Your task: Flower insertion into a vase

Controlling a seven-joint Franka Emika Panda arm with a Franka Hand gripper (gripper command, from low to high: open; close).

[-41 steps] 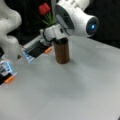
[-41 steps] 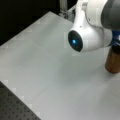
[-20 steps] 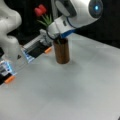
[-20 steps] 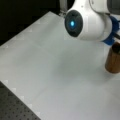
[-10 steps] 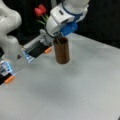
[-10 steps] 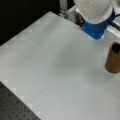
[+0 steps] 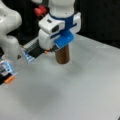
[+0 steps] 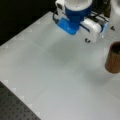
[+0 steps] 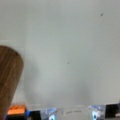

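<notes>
**A:** Start with the setting. What's the surface?

**B:** A pale grey table [image 7: 82, 90], matte, running wide in both front views. At a front view's bottom left a dark perforated board [image 8: 15, 107] borders it. Behind it all, black backdrop.

**A:** Far left of a front view?

**B:** A white robot arm segment [image 7: 10, 30], and below it a small orange piece [image 7: 9, 79] by some lit blue-white fixtures at the table edge. A bit further right and up, something red [image 7: 41, 10] shows against the dark; can't tell what it is.

**A:** And the gripper?

**B:** The gripper [image 7: 58, 35], white body with blue plates, hangs over the middle of the table. Its fingers are hidden, so I cannot tell if they are apart or together.

**A:** The vase?

**B:** The vase [image 7: 62, 53] stands upright on the table, brown and wood-grained. In a front view the blue plate covers its top. In a front view the vase [image 8: 113, 58] sits at the right edge, well to the right of the gripper [image 8: 80, 20] and apart from it, dark rim open.

**A:** Wrist view?

**B:** The vase [image 9: 8, 80] fills the lower left corner, bare table beside it.
</notes>
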